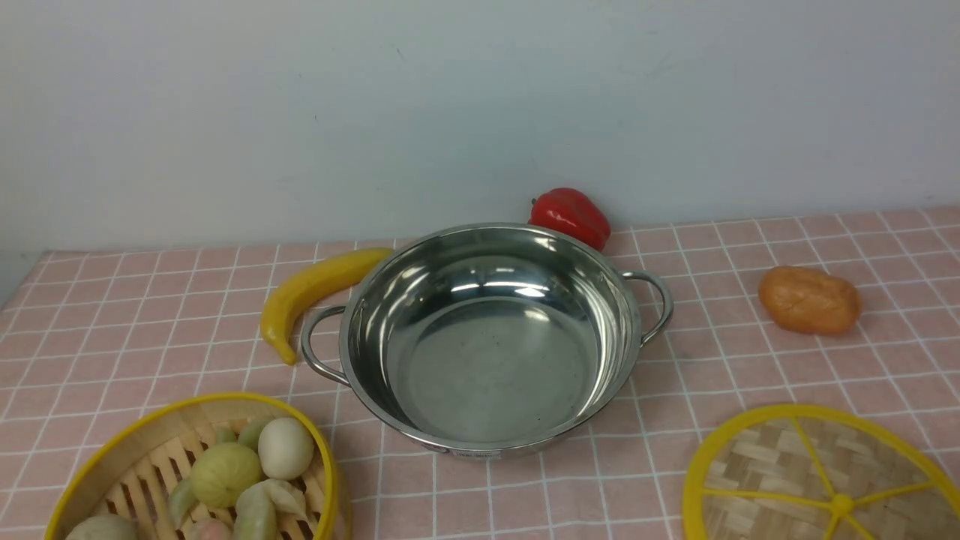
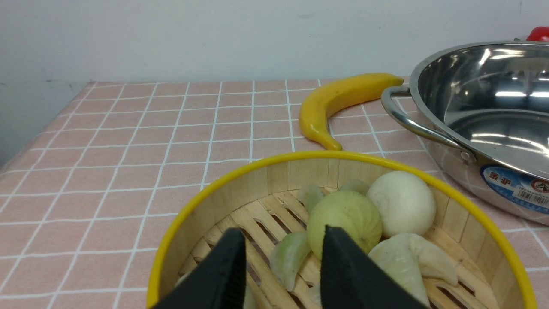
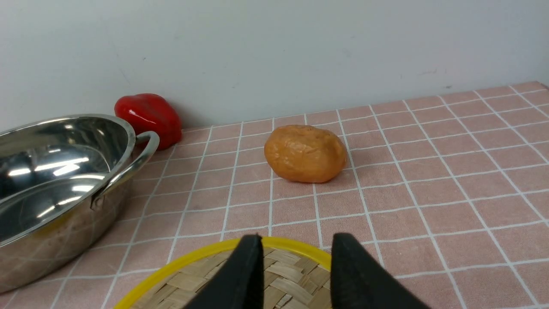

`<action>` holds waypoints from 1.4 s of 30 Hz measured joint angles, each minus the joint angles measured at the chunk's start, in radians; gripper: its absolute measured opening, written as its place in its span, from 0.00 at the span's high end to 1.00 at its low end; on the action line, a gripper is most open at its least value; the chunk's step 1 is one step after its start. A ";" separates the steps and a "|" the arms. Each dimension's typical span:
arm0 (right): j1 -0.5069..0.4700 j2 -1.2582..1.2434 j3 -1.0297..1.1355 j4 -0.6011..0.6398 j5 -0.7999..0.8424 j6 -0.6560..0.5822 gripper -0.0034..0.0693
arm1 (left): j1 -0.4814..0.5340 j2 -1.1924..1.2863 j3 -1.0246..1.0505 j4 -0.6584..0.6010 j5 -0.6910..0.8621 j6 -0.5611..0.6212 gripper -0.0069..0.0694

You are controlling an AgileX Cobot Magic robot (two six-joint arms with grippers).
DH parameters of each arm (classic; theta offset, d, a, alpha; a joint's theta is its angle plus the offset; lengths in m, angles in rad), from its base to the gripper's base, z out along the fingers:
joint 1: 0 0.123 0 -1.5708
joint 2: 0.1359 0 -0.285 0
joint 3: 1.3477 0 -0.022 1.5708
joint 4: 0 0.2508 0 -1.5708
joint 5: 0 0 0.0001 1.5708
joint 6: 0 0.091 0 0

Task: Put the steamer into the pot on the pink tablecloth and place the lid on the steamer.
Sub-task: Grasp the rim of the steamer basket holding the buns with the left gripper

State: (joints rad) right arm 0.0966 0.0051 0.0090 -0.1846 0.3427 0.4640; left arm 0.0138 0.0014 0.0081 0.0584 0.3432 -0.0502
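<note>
"What takes up the most space?"

"The pale wall at the back, then the pink tablecloth, with its grid of thin white lines."

"And on the cloth?"

"The pot is the biggest thing there. It stands upright near the middle, shiny and bare inside, with a loop handle on either side."

"Where's the steamer?"

"On the cloth, nearer than the pot and off to its left, partly cut off by the front view's edge. It's outside the pot, with pale toy food on its slatted floor."

"The lid?"

"Lying flat on the cloth at the near right, well apart from the steamer, its woven face and small centre knob showing."

"How are the grippers?"

"Both released. The left gripper has its fingers apart, seen against the steamer; the right gripper has its fingers apart too, seen against the lid's edge."

"Smaller things?"

"A yellow banana curves beside the pot's left handle. A brown bread roll lies toward the right, beyond the lid. A red pepper sits just behind the pot."

"Smallest?"

"A round white bun inside the steamer, and the label on the pot's outer wall."
</note>
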 joint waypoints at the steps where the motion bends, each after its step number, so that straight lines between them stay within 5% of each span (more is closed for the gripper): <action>1: 0.000 0.000 0.000 0.000 0.000 0.000 0.62 | 0.000 0.000 0.000 0.000 0.000 0.000 0.59; 23: 0.000 0.000 0.000 0.000 0.000 0.000 0.62 | 0.000 0.000 0.001 -0.010 -0.021 -0.006 0.59; 33: 0.000 0.000 0.000 0.000 0.000 0.000 0.62 | 0.000 -0.001 0.001 -0.296 -0.278 -0.098 0.59; 42: 0.000 0.000 0.000 0.000 0.000 0.000 0.62 | 0.000 -0.001 -0.043 -0.457 -0.343 -0.174 0.59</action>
State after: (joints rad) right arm 0.0966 0.0051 0.0090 -0.1846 0.3427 0.4640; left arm 0.0138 -0.0001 -0.0349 -0.3985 0.0000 -0.2243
